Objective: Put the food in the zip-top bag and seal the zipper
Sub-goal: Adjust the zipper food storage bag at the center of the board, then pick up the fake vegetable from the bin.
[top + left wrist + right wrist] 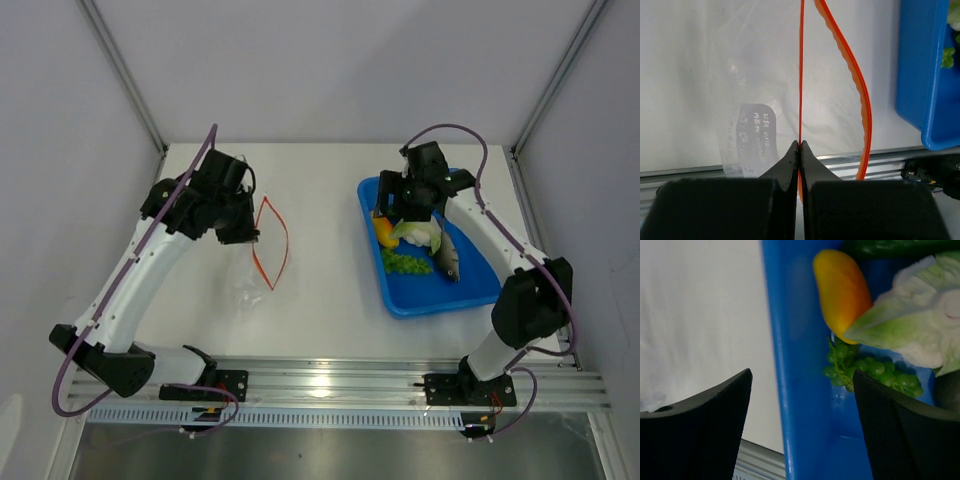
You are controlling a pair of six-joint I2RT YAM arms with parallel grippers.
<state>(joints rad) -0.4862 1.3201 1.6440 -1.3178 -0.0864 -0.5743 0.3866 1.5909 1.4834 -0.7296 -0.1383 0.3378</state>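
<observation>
I see my left gripper (800, 146) clamped on the thin orange-red zipper (801, 75) of the crinkly clear bag (740, 90) — my right gripper (801, 375) gapes empty over the glossy blue tray (790, 315).

On zip-top bag (755, 85), white label panel (751, 142): "日期 DATE" readable; second line too faint.

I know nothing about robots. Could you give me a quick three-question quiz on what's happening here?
1. True or false: the left claw pinches the clear bag's orange-red zipper.
2. Fill in: the right claw, above the blue tray, is ____.
3. Where is the yellow-orange piece? A in the bag; B in the tray; C in the right claw.
Key: 1 true; 2 open; 3 B.
</observation>
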